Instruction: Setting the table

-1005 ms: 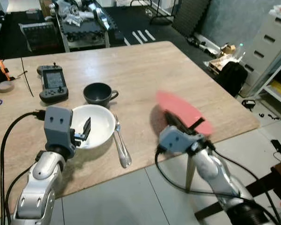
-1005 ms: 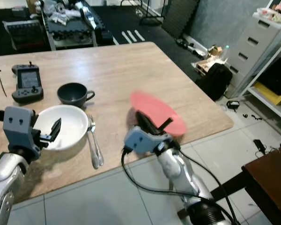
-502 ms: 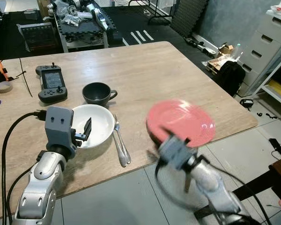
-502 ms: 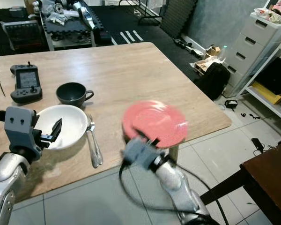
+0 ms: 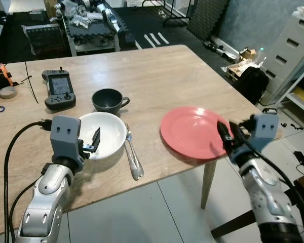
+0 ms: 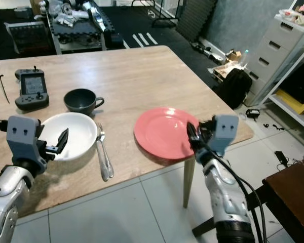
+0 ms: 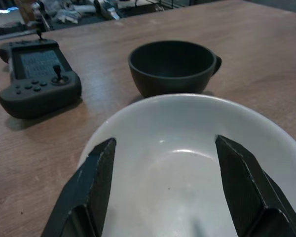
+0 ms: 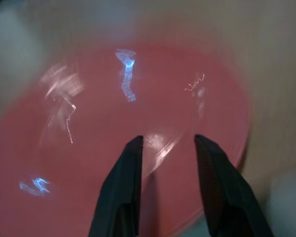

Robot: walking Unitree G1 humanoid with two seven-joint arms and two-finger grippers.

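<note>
A red plate (image 5: 192, 130) lies flat on the wooden table (image 5: 157, 76), near its front right corner. My right gripper (image 5: 224, 135) hovers at the plate's right rim, open, with the plate (image 8: 138, 113) showing below and between its fingers (image 8: 126, 187). A white bowl (image 5: 107, 132) sits at the front left, with a dark cup (image 5: 107, 99) just behind it and silver cutlery (image 5: 132, 158) lying along its right side. My left gripper (image 5: 95, 140) is open at the bowl's near rim, and the bowl (image 7: 187, 168) spans the gap between its fingers (image 7: 96, 182).
A black handheld controller (image 5: 58, 90) lies at the back left, with a tape roll (image 5: 6, 92) and cables near the left edge. The table's front edge runs close to bowl and plate. A black bag (image 5: 253, 81) and grey drawers (image 5: 294, 45) stand on the right.
The right gripper held the red plate up and tilted. The plate now lies flat on the table, and the right arm has swung out to the plate's right side. The left arm stayed put.
</note>
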